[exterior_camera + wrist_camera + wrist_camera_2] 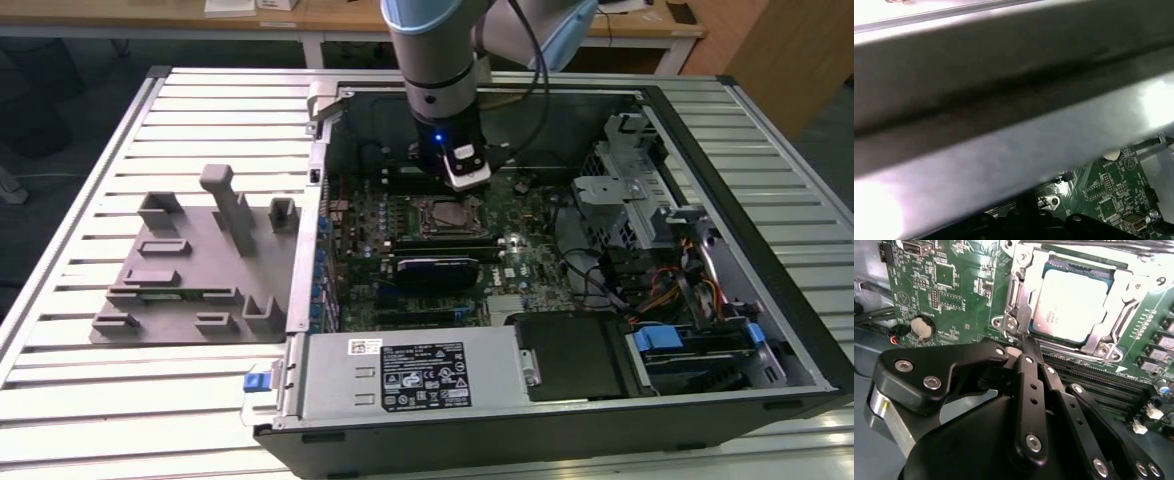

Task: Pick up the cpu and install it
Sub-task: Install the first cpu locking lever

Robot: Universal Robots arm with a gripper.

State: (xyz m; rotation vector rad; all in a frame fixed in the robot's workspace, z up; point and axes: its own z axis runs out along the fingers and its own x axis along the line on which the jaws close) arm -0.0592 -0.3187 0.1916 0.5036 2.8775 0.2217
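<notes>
The cpu (1069, 302), a flat square chip with a pale silver top, lies seated in the metal-framed motherboard socket (1015, 295). In the exterior view the cpu (445, 214) sits mid-board inside the open computer case. My gripper (1026, 342) hangs just beside the socket's edge. Its black fingers are shut together with nothing between them. The exterior view has the gripper (463, 183) low over the board, just behind the socket, with a blue light on the wrist.
Memory slots (1094, 382) run beside the socket, and a coin battery (922, 326) sits on the green board. Grey holder blocks (200, 260) stand on the slatted table at the exterior view's left. The power supply (400, 375), drive cage (641, 190) and case wall (1004, 100) hem in the arm.
</notes>
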